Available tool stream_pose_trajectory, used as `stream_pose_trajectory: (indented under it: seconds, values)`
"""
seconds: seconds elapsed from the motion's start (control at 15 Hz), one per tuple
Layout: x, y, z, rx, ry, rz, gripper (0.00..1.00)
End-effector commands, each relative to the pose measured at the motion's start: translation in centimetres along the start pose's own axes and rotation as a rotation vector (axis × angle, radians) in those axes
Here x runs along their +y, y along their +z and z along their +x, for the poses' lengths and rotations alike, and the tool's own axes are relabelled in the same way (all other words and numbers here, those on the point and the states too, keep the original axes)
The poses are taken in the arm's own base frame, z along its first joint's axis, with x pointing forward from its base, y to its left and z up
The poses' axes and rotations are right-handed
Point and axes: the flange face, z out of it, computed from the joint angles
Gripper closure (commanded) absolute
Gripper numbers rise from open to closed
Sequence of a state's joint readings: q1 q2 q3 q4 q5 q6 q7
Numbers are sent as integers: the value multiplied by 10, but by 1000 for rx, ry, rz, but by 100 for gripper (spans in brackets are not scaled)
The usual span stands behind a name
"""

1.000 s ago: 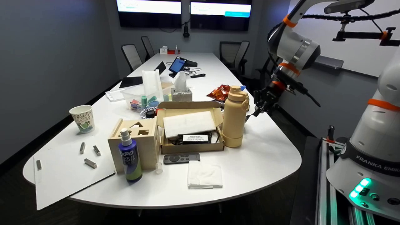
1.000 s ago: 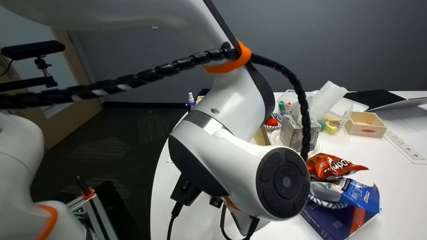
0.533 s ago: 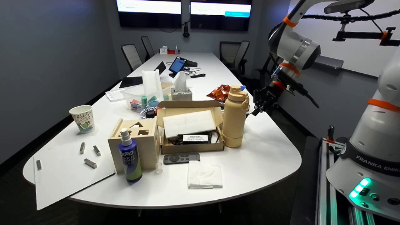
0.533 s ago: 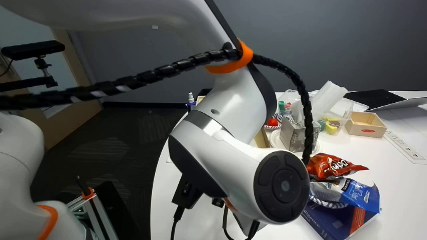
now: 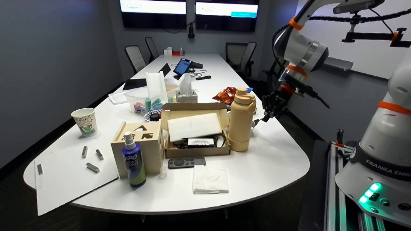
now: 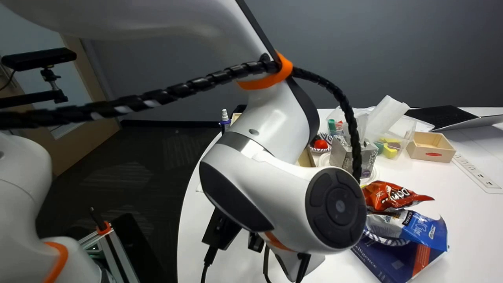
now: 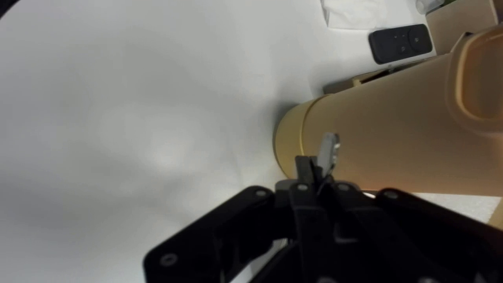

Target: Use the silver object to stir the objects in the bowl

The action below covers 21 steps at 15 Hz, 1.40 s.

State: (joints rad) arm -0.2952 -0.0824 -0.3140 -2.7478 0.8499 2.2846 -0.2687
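My gripper (image 5: 266, 117) is at the right side of the table, behind the tan jug (image 5: 240, 123). It is shut on the silver object (image 5: 254, 123), whose end shows beside the jug. In the wrist view the gripper's tips (image 7: 313, 167) are close together, and the grey silver object (image 7: 327, 151) sticks out past them, in front of the tan jug (image 7: 373, 129). In an exterior view the arm hides the gripper. A small striped whitish bowl (image 6: 320, 150) with a red round piece (image 6: 321, 144) shows beyond the arm. I cannot tell whether it is the task's bowl.
The open cardboard box (image 5: 197, 152) stands against the jug. A red chip bag (image 6: 393, 196) and a blue bag (image 6: 426, 230) lie on a dark blue book (image 6: 377, 257). A tissue box (image 5: 187, 98), spray bottle (image 5: 136, 166) and remote (image 7: 401, 43) are around.
In an exterior view the gripper has shifted slightly right and down. More of the silver object's end now shows beside the jug. The wrist joint moved down a little, then back up.
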Motion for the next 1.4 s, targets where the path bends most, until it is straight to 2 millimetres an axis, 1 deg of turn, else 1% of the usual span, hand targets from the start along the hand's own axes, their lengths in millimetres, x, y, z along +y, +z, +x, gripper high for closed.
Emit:
stream_pose_trajectory:
  seconds: [0.0,0.13,0.33,0.6,0.8,0.93,1.07,1.2,1.33]
  values:
    - [0,-8,1,8,14,-115,99]
    - [-3,-16,2,13,6,-171,99]
    - [-6,-27,-5,25,-11,-220,99]
    - [-13,-39,-13,35,-41,-223,99]
    - [-25,-44,-19,64,-87,-180,99]
    - [-36,-51,-12,94,-113,-175,99]
    - [-37,-49,-20,99,-128,-160,99]
    - [-43,-48,-17,71,-141,-133,99]
    - [-43,-42,-21,33,-154,-99,99]
